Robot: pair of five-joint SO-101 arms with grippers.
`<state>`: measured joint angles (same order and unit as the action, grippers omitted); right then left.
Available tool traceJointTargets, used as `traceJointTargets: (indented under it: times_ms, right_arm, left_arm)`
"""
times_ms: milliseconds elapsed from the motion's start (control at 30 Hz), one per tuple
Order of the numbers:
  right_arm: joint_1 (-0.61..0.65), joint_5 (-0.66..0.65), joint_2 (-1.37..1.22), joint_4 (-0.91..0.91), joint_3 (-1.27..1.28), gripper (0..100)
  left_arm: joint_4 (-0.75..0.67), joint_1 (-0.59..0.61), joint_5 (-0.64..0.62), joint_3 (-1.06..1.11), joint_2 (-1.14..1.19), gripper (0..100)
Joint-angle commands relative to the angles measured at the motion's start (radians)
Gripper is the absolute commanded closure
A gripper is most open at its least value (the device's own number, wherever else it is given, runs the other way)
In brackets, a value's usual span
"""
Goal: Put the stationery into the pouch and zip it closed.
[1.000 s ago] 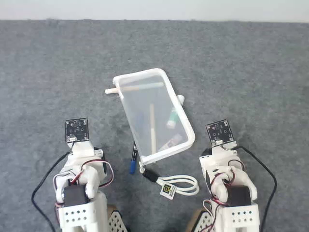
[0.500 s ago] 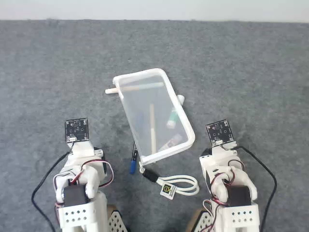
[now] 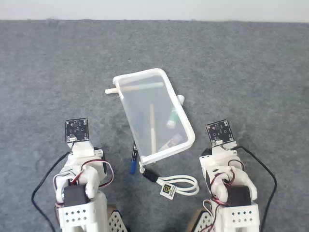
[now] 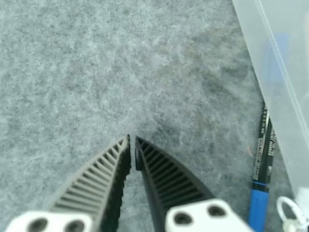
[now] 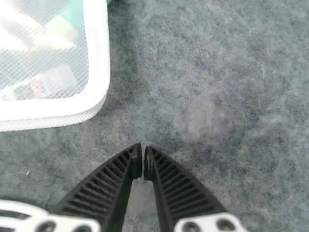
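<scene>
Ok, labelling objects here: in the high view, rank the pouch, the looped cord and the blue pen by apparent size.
1. pouch, by far the largest
2. looped cord, which spreads wider than the pen
3. blue pen, short and thin

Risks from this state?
The pen lies close beside the pouch rim, so the shut left tool may catch the pouch when grabbing it. Nothing holds the pouch; pulling the zipper cord may just drag it over the carpet.
</scene>
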<state>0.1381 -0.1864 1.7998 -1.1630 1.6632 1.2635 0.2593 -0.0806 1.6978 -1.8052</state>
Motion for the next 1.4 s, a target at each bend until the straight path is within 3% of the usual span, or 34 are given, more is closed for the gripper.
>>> traceJointTargets:
  times_ms: [0, 733, 900, 1133, 1367]
  right_arm:
    - [0.002, -0.012, 0.005, -0.005, 0.02, 98.1]
    - [0.01, -0.008, 0.007, -0.005, 0.02, 97.9]
    - [0.076, -0.011, 0.007, -0.005, 0.02, 97.9]
    - [0.087, -0.012, 0.015, -0.102, 0.017, 98.0]
    - [0.087, -0.012, 0.015, -0.102, -0.087, 97.9]
  left_arm:
    - [0.002, 0.005, 0.011, -0.013, -0.018, 99]
    - [0.002, 0.002, 0.009, -0.013, -0.018, 99]
    - [0.002, 0.0, 0.011, -0.013, -0.018, 99]
    - [0.002, -0.175, 0.011, -0.013, -0.018, 99]
    - [-0.002, -0.187, 0.014, -0.015, -0.018, 99]
